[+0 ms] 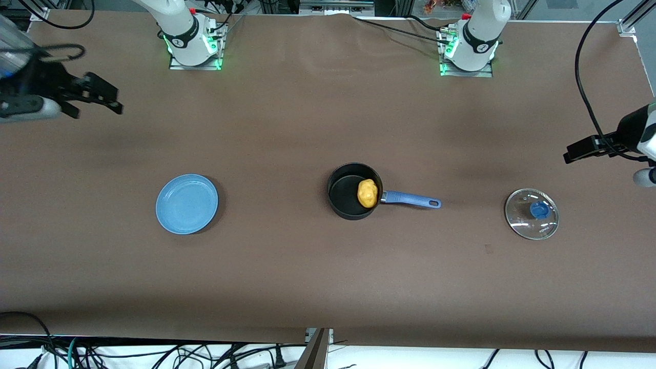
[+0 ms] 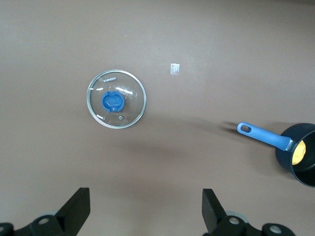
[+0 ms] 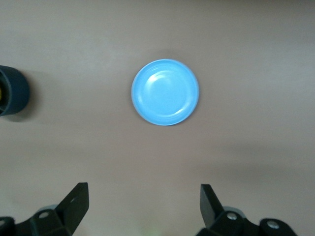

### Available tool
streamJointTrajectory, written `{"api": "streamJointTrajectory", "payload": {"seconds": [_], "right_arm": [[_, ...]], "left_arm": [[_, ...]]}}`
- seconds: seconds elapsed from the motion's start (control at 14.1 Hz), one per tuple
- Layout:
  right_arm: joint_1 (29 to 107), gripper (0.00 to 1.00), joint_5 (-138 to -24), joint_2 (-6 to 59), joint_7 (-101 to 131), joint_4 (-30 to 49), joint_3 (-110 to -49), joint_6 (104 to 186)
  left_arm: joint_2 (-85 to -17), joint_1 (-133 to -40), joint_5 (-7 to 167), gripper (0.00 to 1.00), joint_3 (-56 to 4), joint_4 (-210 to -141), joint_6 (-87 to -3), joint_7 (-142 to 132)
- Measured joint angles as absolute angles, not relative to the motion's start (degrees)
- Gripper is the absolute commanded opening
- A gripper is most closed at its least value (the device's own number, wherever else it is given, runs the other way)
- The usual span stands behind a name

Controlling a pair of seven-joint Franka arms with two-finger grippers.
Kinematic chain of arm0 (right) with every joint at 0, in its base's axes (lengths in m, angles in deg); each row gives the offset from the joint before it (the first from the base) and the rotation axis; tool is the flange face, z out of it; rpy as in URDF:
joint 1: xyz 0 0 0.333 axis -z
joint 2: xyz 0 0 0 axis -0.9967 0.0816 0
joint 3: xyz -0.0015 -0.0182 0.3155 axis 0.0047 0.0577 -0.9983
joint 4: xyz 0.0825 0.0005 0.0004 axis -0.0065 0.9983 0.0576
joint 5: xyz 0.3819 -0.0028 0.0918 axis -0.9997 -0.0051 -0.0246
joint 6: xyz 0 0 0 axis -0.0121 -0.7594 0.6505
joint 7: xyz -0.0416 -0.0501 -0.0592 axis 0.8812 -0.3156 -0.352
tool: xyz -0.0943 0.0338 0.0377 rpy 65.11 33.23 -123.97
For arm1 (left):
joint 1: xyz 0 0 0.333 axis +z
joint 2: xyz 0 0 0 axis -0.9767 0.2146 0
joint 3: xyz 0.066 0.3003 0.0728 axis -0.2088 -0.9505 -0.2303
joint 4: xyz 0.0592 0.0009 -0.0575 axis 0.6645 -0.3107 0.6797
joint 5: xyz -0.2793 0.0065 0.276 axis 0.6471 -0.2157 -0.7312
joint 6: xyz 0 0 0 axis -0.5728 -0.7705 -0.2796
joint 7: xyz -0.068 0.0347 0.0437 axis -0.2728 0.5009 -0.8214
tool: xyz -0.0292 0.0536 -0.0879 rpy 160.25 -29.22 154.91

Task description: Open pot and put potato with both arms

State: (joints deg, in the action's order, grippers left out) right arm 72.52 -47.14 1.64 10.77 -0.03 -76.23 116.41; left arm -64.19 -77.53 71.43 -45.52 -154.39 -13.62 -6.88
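Note:
The black pot point(image 1: 353, 191) with a blue handle point(image 1: 412, 200) stands uncovered mid-table. The yellow potato point(image 1: 367, 193) lies inside it, by the handle side. It also shows at the edge of the left wrist view point(image 2: 299, 154). The glass lid point(image 1: 531, 213) with a blue knob lies flat on the table toward the left arm's end, also in the left wrist view point(image 2: 116, 99). My left gripper point(image 1: 576, 151) is open and empty, up in the air at that end, near the lid point(image 2: 146, 209). My right gripper point(image 1: 105, 95) is open and empty, high over the right arm's end point(image 3: 143, 209).
A light-blue plate point(image 1: 187, 203) lies empty toward the right arm's end, also in the right wrist view point(image 3: 165, 92). A small white tape mark point(image 2: 174, 69) is on the brown table cover. Cables hang at the table's near edge.

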Motion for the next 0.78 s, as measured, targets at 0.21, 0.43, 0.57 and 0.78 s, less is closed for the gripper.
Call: {"api": "streamJointTrajectory", "payload": {"seconds": [0.21, 0.43, 0.57, 0.78], "right_arm": [[73.95, 1.0, -46.74, 2.53, 12.64, -1.51, -77.23, 114.59], [73.9, 1.0, -46.07, 3.34, 12.68, -1.82, -78.2, 114.57], [73.86, 1.0, -45.49, 3.69, 12.68, -1.98, -78.46, 114.57], [73.79, 1.0, -45.41, 3.9, 12.66, -2.09, -78.49, 114.64]], "left_arm": [[-64.2, -77.69, 71.43, 1.0, -45.51, -154.39, -13.61, -6.88], [-64.18, -77.65, 71.42, 1.0, -45.58, -154.41, -13.13, -6.88], [-64.13, -77.63, 71.41, 1.0, -45.62, -154.44, -12.91, -6.88], [-64.11, -77.63, 71.41, 1.0, -45.62, -154.45, -12.88, -6.88]]}}
